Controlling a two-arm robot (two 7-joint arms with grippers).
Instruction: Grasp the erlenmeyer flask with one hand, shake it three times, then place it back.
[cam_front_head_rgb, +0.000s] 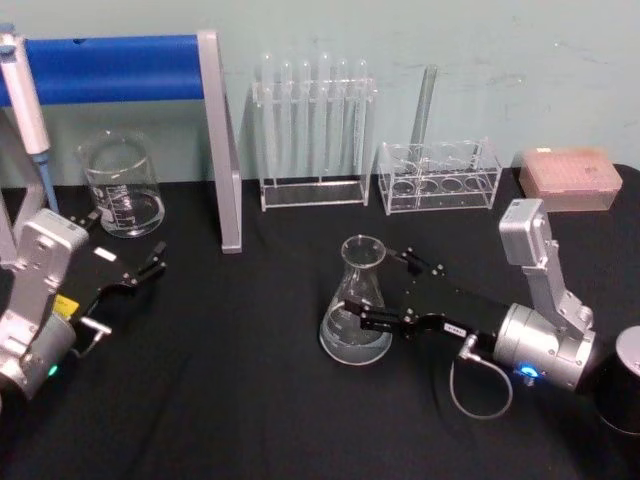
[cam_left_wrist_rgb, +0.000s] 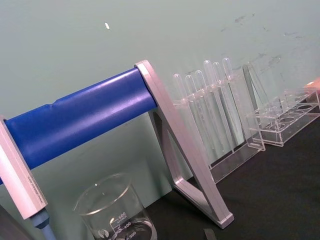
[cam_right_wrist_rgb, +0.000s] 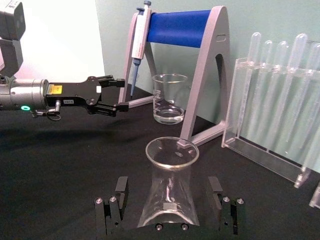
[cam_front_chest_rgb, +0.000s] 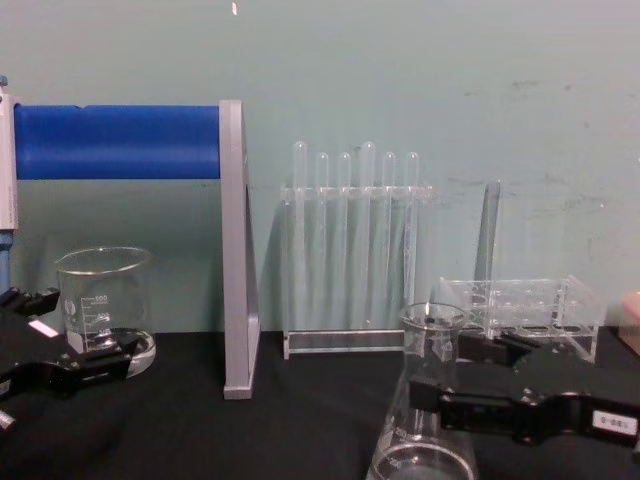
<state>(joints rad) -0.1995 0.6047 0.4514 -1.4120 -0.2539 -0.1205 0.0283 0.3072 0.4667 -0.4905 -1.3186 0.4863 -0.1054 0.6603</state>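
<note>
Nearest my head camera lies the black table (cam_front_head_rgb: 250, 420), and on it, a little right of centre, stands the erlenmeyer flask (cam_front_head_rgb: 356, 305), upright on its wide base. My right gripper (cam_front_head_rgb: 385, 290) reaches in from the right with its fingers spread wide, one on either side of the cone. I judge they are not yet pressing the glass, so the flask rests on the table because the grasp is not made. My left gripper (cam_front_head_rgb: 150, 268) sits parked at the left, near the beaker (cam_front_head_rgb: 122, 185), jaws apart and holding nothing.

From my left wrist, the beaker (cam_left_wrist_rgb: 117, 210) is close, with the blue-barred pipette stand (cam_left_wrist_rgb: 90, 112) above it and the test tube rack (cam_left_wrist_rgb: 210, 110) behind.

From my right wrist, the flask (cam_right_wrist_rgb: 170, 185) rises directly between my two fingers (cam_right_wrist_rgb: 119, 200), its rim open toward the camera, gaps showing at both sides. That centring looks deliberate: closing evenly should keep the cone from tipping. Farther off, the left gripper (cam_right_wrist_rgb: 112, 95) hovers open before the beaker (cam_right_wrist_rgb: 169, 97).

From my chest, the flask (cam_front_chest_rgb: 425, 400) stands at lower right, and my right gripper (cam_front_chest_rgb: 470, 385) straddles it at mid-height, below the neck, where a hold would be firm enough for shaking.
</note>
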